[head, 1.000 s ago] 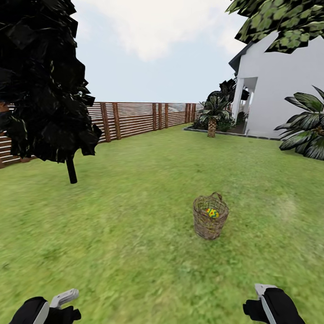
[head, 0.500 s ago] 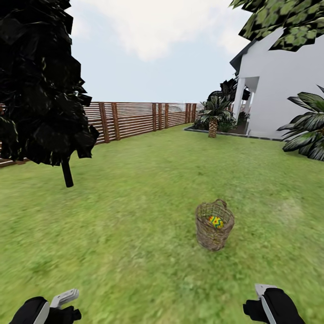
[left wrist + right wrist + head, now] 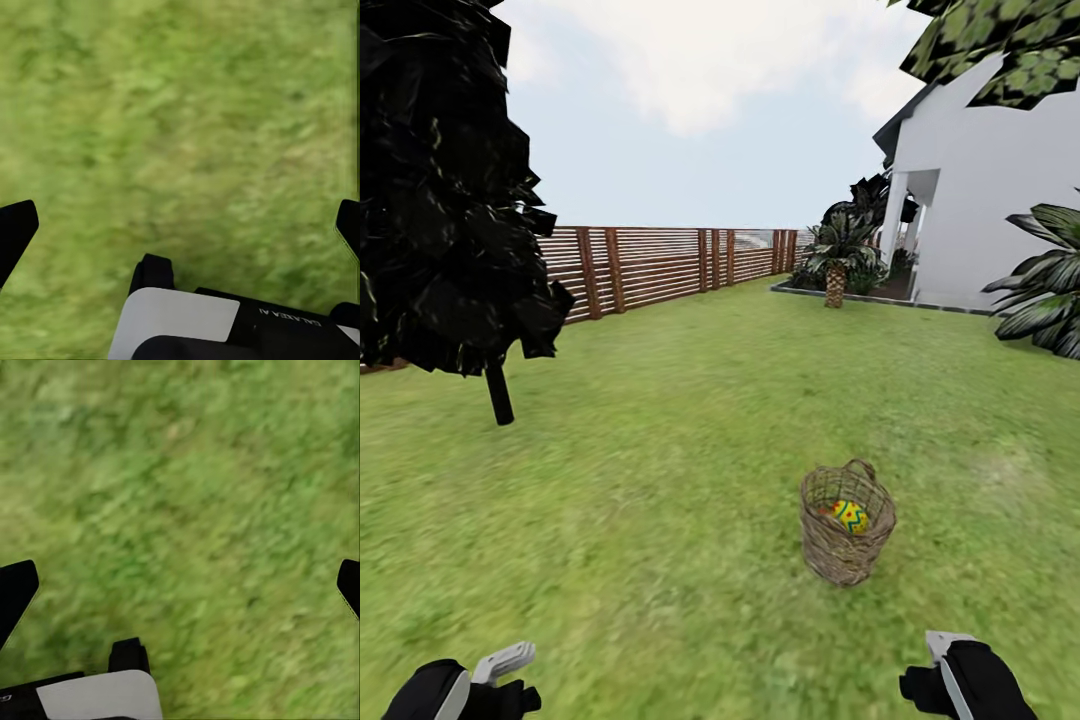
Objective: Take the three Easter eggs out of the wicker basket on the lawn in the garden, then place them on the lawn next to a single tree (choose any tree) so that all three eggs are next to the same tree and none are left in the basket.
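Wicker basket (image 3: 847, 524) sits upright on the lawn (image 3: 660, 480), ahead and right of centre; one patterned Easter egg (image 3: 850, 516) visible inside, any others hidden by the weave. Open grass between robot and basket. Dark-leaved tree (image 3: 494, 390) stands ahead left, well apart from the basket. Wooden slat fence (image 3: 660, 262) along the far edge, short palm (image 3: 835, 282) and white house (image 3: 980, 200) far right. Left gripper (image 3: 180, 225) and right gripper (image 3: 180, 585) both spread wide, empty, over bare grass.
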{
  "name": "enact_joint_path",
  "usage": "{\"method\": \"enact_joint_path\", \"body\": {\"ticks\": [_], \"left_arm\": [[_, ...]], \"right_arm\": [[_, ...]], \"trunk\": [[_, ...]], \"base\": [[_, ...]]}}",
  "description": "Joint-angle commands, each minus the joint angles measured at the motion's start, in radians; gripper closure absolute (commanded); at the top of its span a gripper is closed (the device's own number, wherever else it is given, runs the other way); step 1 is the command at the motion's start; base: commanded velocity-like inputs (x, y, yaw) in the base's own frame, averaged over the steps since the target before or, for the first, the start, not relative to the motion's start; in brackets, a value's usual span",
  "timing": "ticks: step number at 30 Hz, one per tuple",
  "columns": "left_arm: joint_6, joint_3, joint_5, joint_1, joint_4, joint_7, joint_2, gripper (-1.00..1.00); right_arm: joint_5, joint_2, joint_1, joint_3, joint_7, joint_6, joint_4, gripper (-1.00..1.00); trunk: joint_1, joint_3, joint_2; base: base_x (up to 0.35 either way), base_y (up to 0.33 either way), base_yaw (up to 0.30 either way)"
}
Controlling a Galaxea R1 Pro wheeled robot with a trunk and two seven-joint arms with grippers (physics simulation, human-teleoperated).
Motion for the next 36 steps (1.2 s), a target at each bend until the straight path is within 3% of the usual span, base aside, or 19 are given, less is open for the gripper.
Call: {"method": "enact_joint_path", "body": {"ticks": [1, 36], "left_arm": [[0.004, 0.003, -0.006, -0.001, -0.001, -0.007, 0.0, -1.0], [0.004, 0.001, -0.006, -0.001, -0.001, -0.006, -0.002, -1.0]], "right_arm": [[0.005, 0.0, -0.001, 0.0, 0.001, 0.004, 0.0, -1.0], [0.006, 0.001, 0.0, 0.006, 0.0, 0.003, 0.029, -1.0]], "trunk": [[0.001, -0.001, -0.001], [0.001, -0.001, -0.001]], "base": [[0.339, 0.0, 0.0], [0.339, 0.0, 0.0]]}}
